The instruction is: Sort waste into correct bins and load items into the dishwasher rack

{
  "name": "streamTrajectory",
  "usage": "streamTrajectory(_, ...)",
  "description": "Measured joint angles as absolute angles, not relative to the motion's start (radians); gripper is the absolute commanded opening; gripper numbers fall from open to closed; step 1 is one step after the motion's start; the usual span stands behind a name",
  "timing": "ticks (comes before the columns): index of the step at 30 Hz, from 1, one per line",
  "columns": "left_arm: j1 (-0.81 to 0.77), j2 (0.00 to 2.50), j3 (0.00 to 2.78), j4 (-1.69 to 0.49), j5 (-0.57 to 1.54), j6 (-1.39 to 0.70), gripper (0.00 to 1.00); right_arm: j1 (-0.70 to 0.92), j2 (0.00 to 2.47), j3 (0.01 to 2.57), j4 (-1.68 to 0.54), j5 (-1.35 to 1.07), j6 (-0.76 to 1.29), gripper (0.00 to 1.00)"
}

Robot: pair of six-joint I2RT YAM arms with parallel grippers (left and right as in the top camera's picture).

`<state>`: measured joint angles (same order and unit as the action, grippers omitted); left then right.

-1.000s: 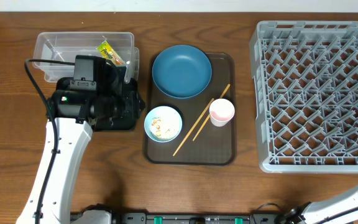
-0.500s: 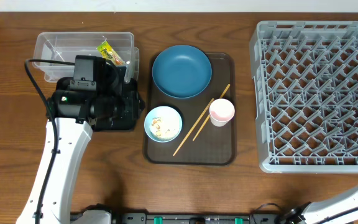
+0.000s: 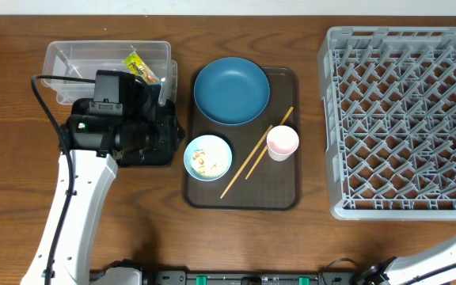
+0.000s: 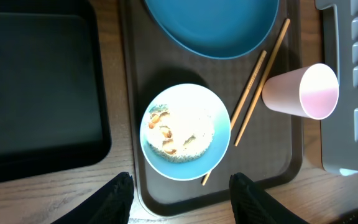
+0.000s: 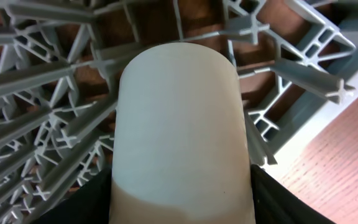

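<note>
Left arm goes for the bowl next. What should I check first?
1. Left gripper open, empty: ok.
2. Bowl free of food bits: not ok.
3. Chopsticks clear of bowl's rim: cannot tell.
4. Wrapper in tub: ok.
5. White cup held by right gripper over rack: ok.

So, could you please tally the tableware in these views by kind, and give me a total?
Cups: 2 (pink cup, white cup)
Plates: 1 (dark-blue plate)
Bowls: 1 (light-blue bowl)
Chopsticks: 2 (chopsticks)
Total: 6
</note>
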<state>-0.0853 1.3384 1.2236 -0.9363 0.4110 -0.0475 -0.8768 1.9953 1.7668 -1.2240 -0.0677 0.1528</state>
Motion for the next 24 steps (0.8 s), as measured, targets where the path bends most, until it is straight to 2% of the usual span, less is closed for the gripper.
streamTrajectory(6,-0.085,1.338,1.224,-0.936,0.411,-0.047,0.54,-0.877,1.995,1.767,-1.217,-0.075,0.154,0.64)
streamTrajectory(9,-0.085,1.338,1.224,-0.936,0.411,-0.047,0.54,-0.877,1.995,1.767,-1.217,-0.076,0.159,0.75)
streamTrajectory(16,-0.085,1.338,1.224,-0.937,0.411,-0.047,0.55,-0.877,1.995,1.767,-1.219,-0.078,0.157,0.74)
streamTrajectory(18,-0.085,1.338,1.224,-0.937,0.411,-0.045,0.60,-0.877,1.995,1.767,-1.219,-0.079,0.157,0.75)
streamTrajectory(24,-0.085,1.338,1.224,-0.937,0.411,-0.047,0.62,-0.876,1.994,1.767,-1.211,-0.119,0.157,0.77)
